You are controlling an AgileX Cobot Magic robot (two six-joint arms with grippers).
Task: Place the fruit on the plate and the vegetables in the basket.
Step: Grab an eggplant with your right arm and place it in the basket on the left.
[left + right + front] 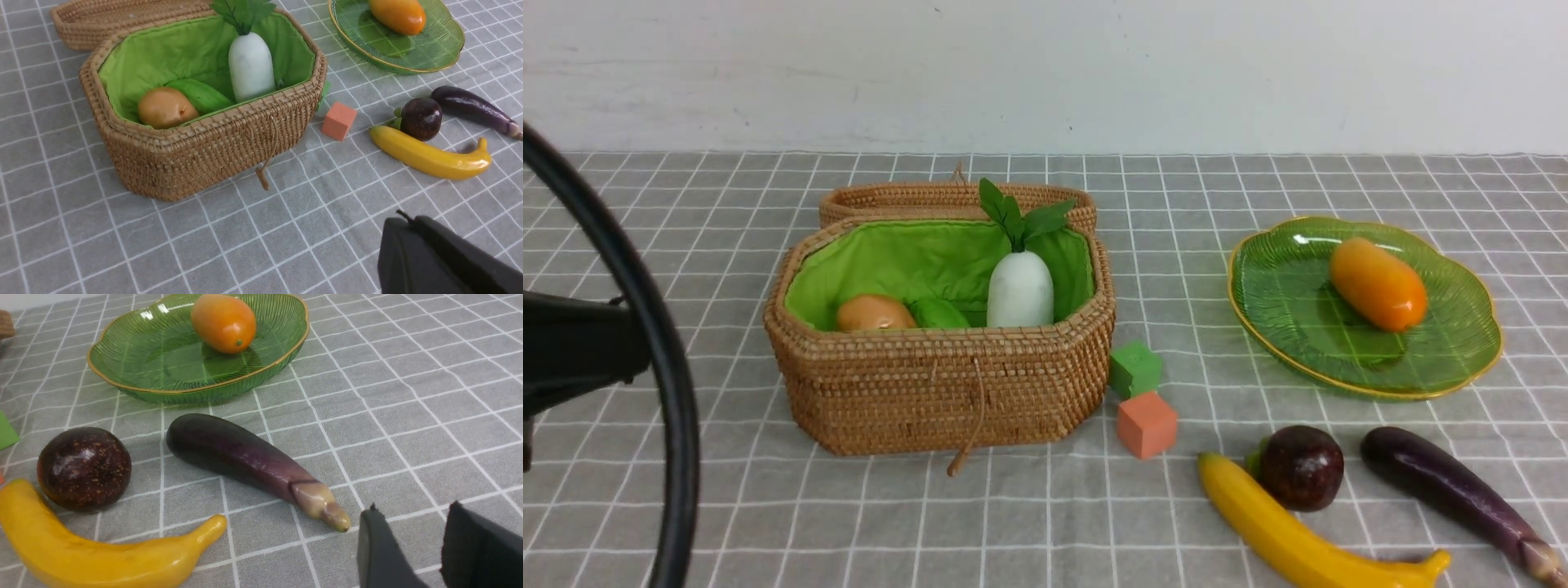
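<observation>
The wicker basket [939, 384] stands open and holds the white radish [1019, 290], the tan potato [874, 313] and the green gourd [939, 313]. An orange mango [1378, 283] lies on the green plate [1298, 327]. On the cloth in front of the plate lie the banana [1298, 539], the maroon fruit [1303, 467] and the purple eggplant [1445, 490]. My left gripper [408, 220] is shut on nothing, above bare cloth near the basket's front. My right gripper [413, 508] is open and empty, just beyond the eggplant's [245, 457] stem tip.
A green cube [1134, 369] and an orange cube [1147, 425] sit between the basket and the fruit. The basket's lid [956, 200] lies open behind it. A black cable [662, 343] and arm body fill the left edge of the front view.
</observation>
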